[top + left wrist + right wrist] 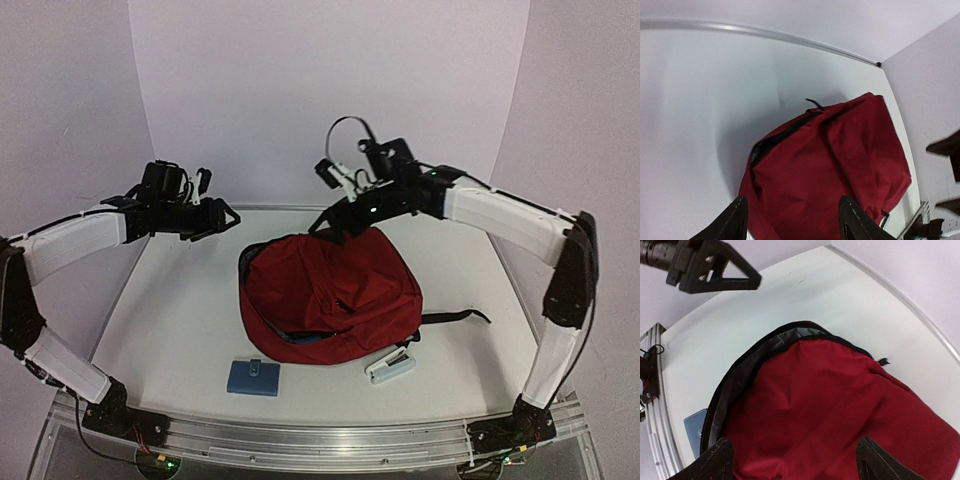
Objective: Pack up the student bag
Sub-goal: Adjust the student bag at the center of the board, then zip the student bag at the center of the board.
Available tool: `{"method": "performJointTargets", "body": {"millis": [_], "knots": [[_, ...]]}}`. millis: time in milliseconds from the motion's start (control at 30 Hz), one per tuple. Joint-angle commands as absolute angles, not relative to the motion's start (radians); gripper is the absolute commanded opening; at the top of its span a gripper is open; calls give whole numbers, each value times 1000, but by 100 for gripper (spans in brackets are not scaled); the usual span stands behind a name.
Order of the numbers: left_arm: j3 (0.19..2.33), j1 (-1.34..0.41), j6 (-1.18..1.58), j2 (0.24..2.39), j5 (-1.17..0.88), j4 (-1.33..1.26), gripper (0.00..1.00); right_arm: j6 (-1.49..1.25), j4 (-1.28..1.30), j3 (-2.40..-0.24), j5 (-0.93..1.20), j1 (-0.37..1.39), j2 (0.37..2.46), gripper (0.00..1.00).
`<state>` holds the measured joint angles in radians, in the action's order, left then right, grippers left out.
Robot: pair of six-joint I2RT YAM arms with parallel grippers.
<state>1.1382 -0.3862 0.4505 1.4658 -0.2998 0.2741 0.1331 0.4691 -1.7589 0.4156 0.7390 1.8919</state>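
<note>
Above the table (pixel 160 300), the left gripper (pixel 228 215) has its fingers spread and holds nothing. 1 blue pouch (pixel 253 378) lies near the front edge. 1 student bag (pixel 330 290) lies mid-table, unzipped, its contents unclear. Over the bag's far edge, the right gripper (pixel 335 228) is also spread and empty. 1 white stapler-like item (pixel 390 366) lies just beside the bag.

One bag (pixel 330 290), one wallet (pixel 253 378), one white object (pixel 389 366)

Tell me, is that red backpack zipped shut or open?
Open. The backpack gapes along one edge, and a strip of grey lining shows inside its mouth.
</note>
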Motion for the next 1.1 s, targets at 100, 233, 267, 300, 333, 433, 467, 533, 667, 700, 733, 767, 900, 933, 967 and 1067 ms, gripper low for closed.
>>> {"method": "performJointTargets", "body": {"millis": [100, 233, 267, 300, 333, 433, 467, 533, 667, 700, 733, 767, 900, 933, 967, 1067], "knots": [[1159, -630, 241, 1349, -290, 482, 63, 105, 599, -1470, 473, 523, 1665, 84], [1224, -797, 175, 1418, -241, 542, 60, 121, 643, -1345, 454, 448, 1596, 85], [1252, -843, 159, 1454, -225, 563, 59, 121, 652, -1317, 449, 435, 1586, 85], [1295, -875, 146, 1496, -204, 594, 58, 120, 656, -1300, 449, 426, 1579, 85], [1331, -916, 136, 1549, -188, 624, 57, 118, 660, -1283, 448, 418, 1575, 85], [1458, -1011, 99, 1694, -112, 701, 53, 112, 666, -1237, 464, 388, 1578, 85], [1504, -1031, 87, 1734, -84, 726, 52, 110, 666, -1228, 475, 379, 1581, 85], [1579, -1069, 72, 1824, -59, 759, 50, 103, 667, -1215, 503, 358, 1588, 85], [1710, -1118, 48, 1948, -32, 807, 46, 99, 670, -1206, 559, 336, 1603, 84], [1743, -1128, 41, 1975, -23, 826, 45, 99, 671, -1206, 572, 336, 1607, 84], [1777, -1137, 34, 2005, -14, 848, 44, 98, 672, -1206, 586, 336, 1613, 83], [1804, -1147, 30, 2037, 1, 866, 43, 97, 671, -1206, 598, 336, 1620, 83], [1890, -1171, 19, 2127, 61, 917, 39, 94, 672, -1204, 626, 335, 1640, 81], [1904, -1171, 19, 2139, 74, 923, 39, 94, 671, -1201, 629, 336, 1644, 81], [1917, -1173, 20, 2151, 85, 928, 39, 94, 672, -1198, 633, 335, 1646, 81], [1952, -1173, 21, 2178, 100, 939, 38, 94, 671, -1189, 642, 336, 1655, 80]]}}
